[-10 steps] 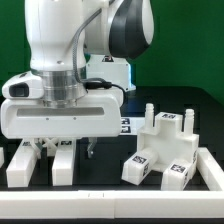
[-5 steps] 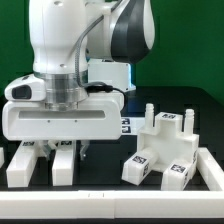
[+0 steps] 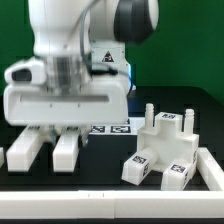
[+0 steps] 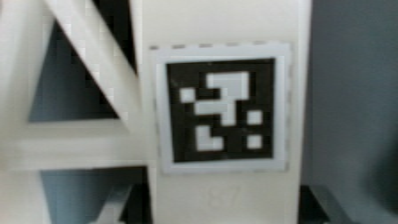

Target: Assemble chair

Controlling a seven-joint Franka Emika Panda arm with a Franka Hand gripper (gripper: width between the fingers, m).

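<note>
My gripper [image 3: 60, 128] hangs low over two white blocky chair pieces [image 3: 30, 150] [image 3: 65, 152] at the exterior view's left; its fingertips show below the wide hand there. In the wrist view a white chair bar [image 4: 222, 60] with a black-and-white tag [image 4: 221, 112] runs straight between my dark fingers [image 4: 137, 205], and the gripper [image 4: 222, 207] is shut on it. Beside the bar, white slanted struts [image 4: 80, 60] of the same or a neighbouring piece show. A white chair seat block with pegs [image 3: 165, 145] stands apart at the exterior view's right.
The marker board [image 3: 110, 128] lies on the black table behind my hand. A white raised rim [image 3: 212, 165] borders the table at the front and the right. The arm's big white body fills the upper left of the exterior view.
The jaws closed in on the white bar about half a second ago. Since then the hand has shifted up and slightly to the exterior view's right, and the two white pieces under it sit a little higher.
</note>
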